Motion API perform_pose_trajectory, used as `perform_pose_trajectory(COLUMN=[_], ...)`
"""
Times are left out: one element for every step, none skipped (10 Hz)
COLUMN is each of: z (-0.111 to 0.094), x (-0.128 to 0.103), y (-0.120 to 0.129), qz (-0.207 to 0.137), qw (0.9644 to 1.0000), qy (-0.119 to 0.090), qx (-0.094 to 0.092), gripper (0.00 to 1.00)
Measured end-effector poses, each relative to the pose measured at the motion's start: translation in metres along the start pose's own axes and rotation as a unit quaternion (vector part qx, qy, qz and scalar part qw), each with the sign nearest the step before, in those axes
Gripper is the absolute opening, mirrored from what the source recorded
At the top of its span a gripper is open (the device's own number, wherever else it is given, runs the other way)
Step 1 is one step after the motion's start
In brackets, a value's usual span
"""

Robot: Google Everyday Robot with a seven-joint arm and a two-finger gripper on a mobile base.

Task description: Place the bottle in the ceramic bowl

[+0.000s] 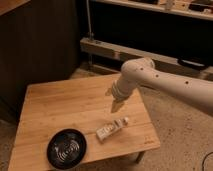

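Note:
The pale bottle [111,129] lies on its side on the wooden table [60,105], near the front right, its cap pointing right. Left of it, at the table's front edge, sits the black ceramic bowl [67,148], with nothing in it. My gripper [118,106] hangs from the white arm [165,85], pointing down just above and slightly behind the bottle, apart from it. It is open and holds nothing.
A dark wooden cabinet [40,45] stands behind and left of the table. A low metal shelf rail [125,52] runs along the back. Speckled floor [180,135] lies to the right of the table's edge.

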Motion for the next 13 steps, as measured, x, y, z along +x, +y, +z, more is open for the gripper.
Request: perform_pose_trajectory(z=[0.013, 0.027, 0.039, 0.048, 0.052, 0.055, 0.059, 0.060, 0.062, 0.068, 0.076, 0.087, 0.098], x=[0.003, 0.010, 0.016, 0.022, 0.027, 0.028, 0.026, 0.026, 0.027, 0.026, 0.024, 0.023, 0.019], y=[0.008, 0.019, 0.031, 0.043, 0.054, 0.061, 0.067, 0.071, 0.074, 0.075, 0.076, 0.078, 0.078], qz=[-0.036, -0.055, -0.056, -0.049, -0.045, -0.042, -0.043, -0.043, -0.041, -0.041, -0.041, -0.040, -0.041], qw=[0.9992, 0.9981, 0.9981, 0.9986, 0.9989, 0.9990, 0.9989, 0.9988, 0.9988, 0.9986, 0.9984, 0.9981, 0.9976], qy=[0.011, 0.011, 0.004, -0.002, -0.008, -0.013, -0.018, -0.021, -0.025, -0.031, -0.038, -0.047, -0.055], qx=[-0.017, -0.023, -0.024, -0.018, -0.009, -0.002, 0.003, 0.007, 0.010, 0.011, 0.011, 0.009, 0.006], gripper=[0.65, 0.65, 0.65, 0.65, 0.65, 0.65, 0.65, 0.65, 0.65, 0.65, 0.65, 0.65, 0.65])
